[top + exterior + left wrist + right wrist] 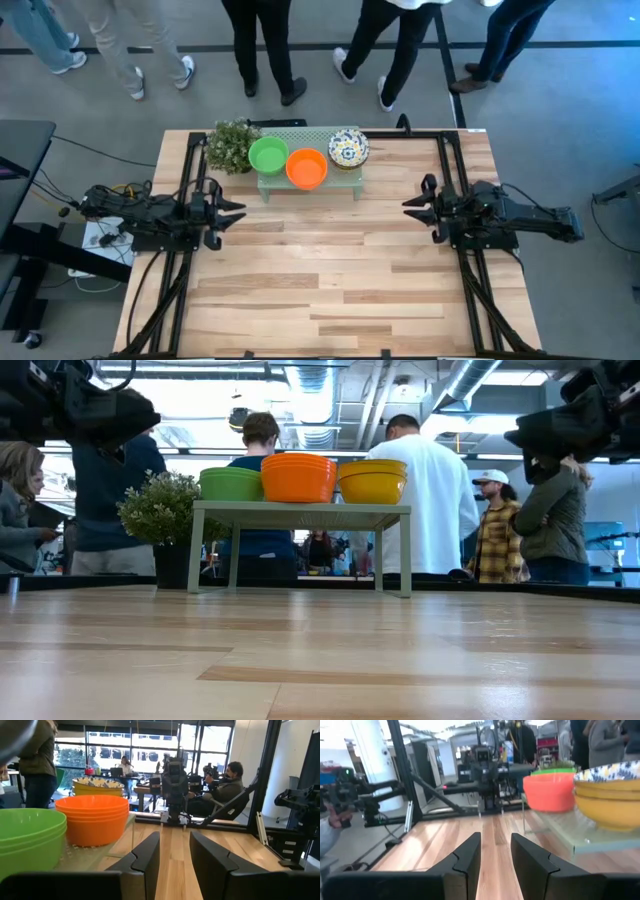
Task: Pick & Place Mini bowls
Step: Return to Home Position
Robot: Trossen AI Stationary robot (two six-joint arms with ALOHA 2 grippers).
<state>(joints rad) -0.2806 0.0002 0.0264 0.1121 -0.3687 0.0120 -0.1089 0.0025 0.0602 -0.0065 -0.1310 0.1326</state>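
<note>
Three stacks of mini bowls sit on a pale green stand (pixel 308 183) at the table's far edge: green bowls (pixel 268 155), orange bowls (pixel 306 168) and floral-patterned bowls with yellow outsides (pixel 348 148). The low view shows them side by side: green (pixel 231 483), orange (pixel 298 477), yellow (pixel 372 481). My left gripper (pixel 236 211) hovers open near the table's left edge, and my right gripper (pixel 410 207) hovers open near the right edge. Both point toward the middle and hold nothing. In the wrist views the open fingers of the left gripper (pixel 174 855) and the right gripper (pixel 495 854) frame bare wood.
A small bushy plant (pixel 231 146) stands left of the stand, next to the green bowls. Black frame rails (pixel 443 160) run along the table's sides. Several people stand beyond the far edge (pixel 270 50). The wooden top (pixel 320 270) between the arms is bare.
</note>
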